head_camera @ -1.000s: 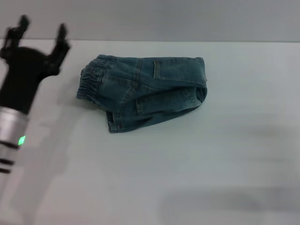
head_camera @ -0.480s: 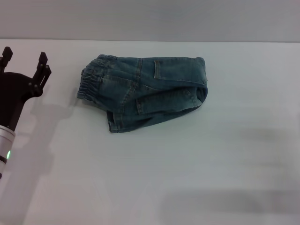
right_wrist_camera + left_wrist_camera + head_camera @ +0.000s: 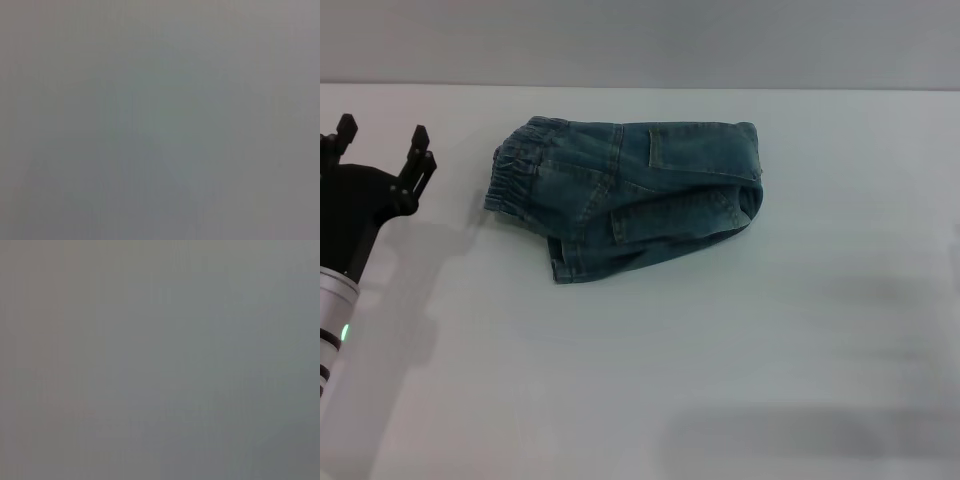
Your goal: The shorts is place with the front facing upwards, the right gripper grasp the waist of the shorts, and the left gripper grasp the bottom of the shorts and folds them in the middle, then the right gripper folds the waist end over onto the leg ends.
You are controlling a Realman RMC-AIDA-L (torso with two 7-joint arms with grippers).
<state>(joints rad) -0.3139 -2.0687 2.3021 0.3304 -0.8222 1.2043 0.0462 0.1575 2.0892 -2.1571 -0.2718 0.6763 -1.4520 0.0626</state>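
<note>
Denim shorts [image 3: 625, 203] lie folded, gathered elastic waist [image 3: 510, 180] ruffled.

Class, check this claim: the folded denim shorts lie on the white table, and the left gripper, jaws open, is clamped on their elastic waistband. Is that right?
One part is wrong. In the head view the left gripper is not on the waistband; it stands apart beside it, jaws open and empty. The folded shorts do lie on the white table.

The shorts [image 3: 625, 205], just beside the left gripper [image 3: 380, 145], are soft blue denim cloth, matt, faded in patches, ruffled at the waist [image 3: 510, 178]. The gripper looks black matt plastic, its wrist brushed silvery metal. The table [image 3: 720, 370] is smooth, pale, faintly sheened.
</note>
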